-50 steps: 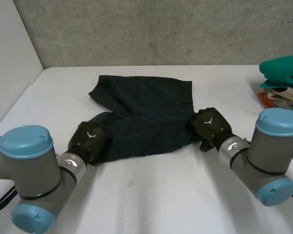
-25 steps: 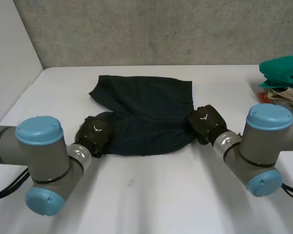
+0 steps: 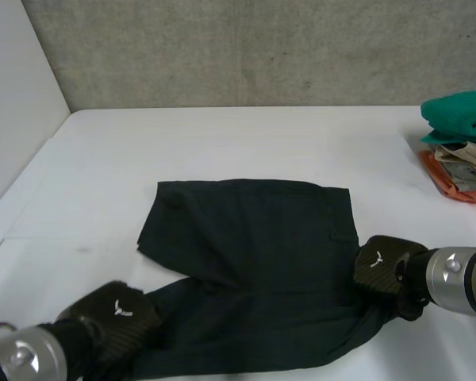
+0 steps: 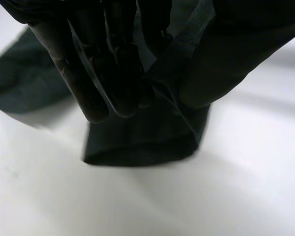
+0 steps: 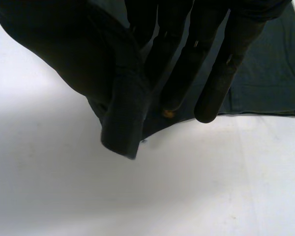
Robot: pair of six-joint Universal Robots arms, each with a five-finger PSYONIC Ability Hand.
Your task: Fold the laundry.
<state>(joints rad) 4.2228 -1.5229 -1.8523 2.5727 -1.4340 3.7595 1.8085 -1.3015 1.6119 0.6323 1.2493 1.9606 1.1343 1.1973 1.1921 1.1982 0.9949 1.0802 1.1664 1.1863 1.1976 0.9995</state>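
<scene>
One pair of dark cloth shorts [image 3: 250, 254] lies mostly flat on the white table [image 3: 222, 143], in the near half. The waistband edge runs along the right side and the leg ends point to the left.

Left hand [image 3: 115, 313]: on the near-left leg end. Its wrist view shows cloth [image 4: 142, 142] pinched between the fingers [image 4: 108, 73] and thumb, with the hem hanging just below the fingertips above the table.

Right hand [image 3: 385, 266]: on the near-right edge or corner. Its wrist view shows a fold of the fabric [image 5: 123, 123] clamped between the thumb and straight fingers [image 5: 211, 73], with the rest of the garment spread out behind.

Handling, as a judgement:
- The fabric looks light, limp and thin, with no stiffness, so it will sag and crease wherever it isn't supported.
- It probably slides easily on the smooth table, so drag loads should be low.
- It isn't fragile. The main risk is one layer slipping out of a pinch, or the two legs bunching unevenly.
- The best holds are hems, corners and the waistband, where the cloth is doubled and thicker. The current corner grips look right for carrying the near edge over to the far edge.

Counts:
- One garment in work, two hands on it.
- One pile of folded laundry [image 3: 460, 147] at the far-right table edge, well apart from the shorts.
- At least three pieces show in the pile: green on top, beige in the middle, orange underneath. I can't tell if there are more.
</scene>
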